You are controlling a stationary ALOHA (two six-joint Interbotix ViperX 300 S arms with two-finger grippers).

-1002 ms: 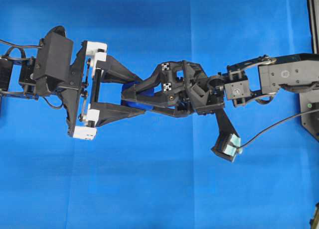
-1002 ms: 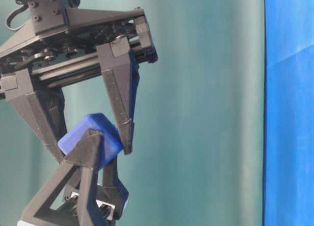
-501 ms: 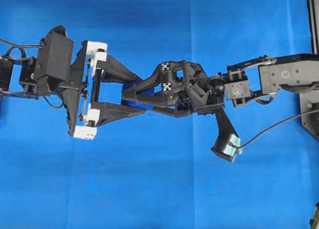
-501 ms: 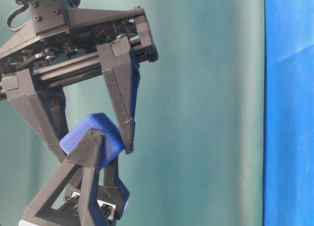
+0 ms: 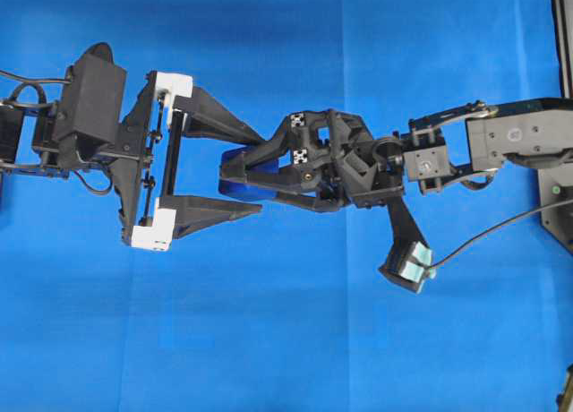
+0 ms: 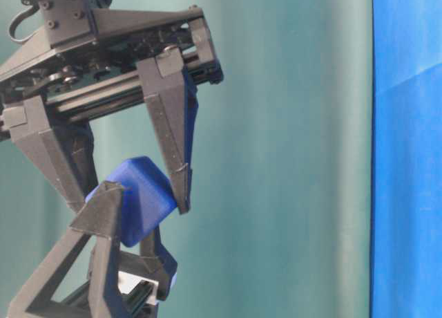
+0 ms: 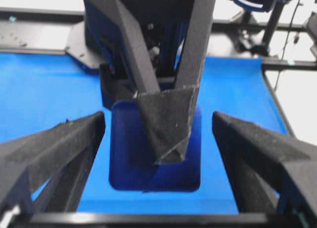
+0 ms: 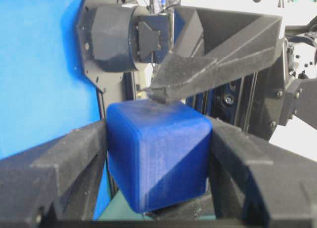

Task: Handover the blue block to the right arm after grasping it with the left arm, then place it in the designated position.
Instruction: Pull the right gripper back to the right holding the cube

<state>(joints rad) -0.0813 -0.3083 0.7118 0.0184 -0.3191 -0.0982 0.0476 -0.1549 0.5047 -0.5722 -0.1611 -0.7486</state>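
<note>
From my right wrist camera the blue block [image 8: 157, 153] fills the near view, pinched on both flanks by the right gripper [image 8: 157, 163], whose two black fingers press flat against its sides. I read that as a firm hold. Just beyond it, one finger of the left gripper [image 5: 255, 166] crosses above the block's top face; whether its tip is touching there I cannot tell.

Through the left wrist camera, that gripper's fingers [image 7: 54, 153] stand wide apart, with clear gaps on both sides of the block [image 7: 156, 148]. I judge the block has been let go on that side.

From overhead, the two arms meet nose to nose along one line above the blue cloth [image 5: 286, 340]. The block [image 5: 235, 187] sits in the air between them, inside the left gripper's open span but gripped only by the right gripper [image 5: 235, 172].

The coming move turns on this: the block lies straight ahead of the left fingers, along their length, so I would draw the left arm straight back before the right arm carries anything.

I see no tray, bin or marked spot on the cloth, so I cannot point to where the block should go.
</note>
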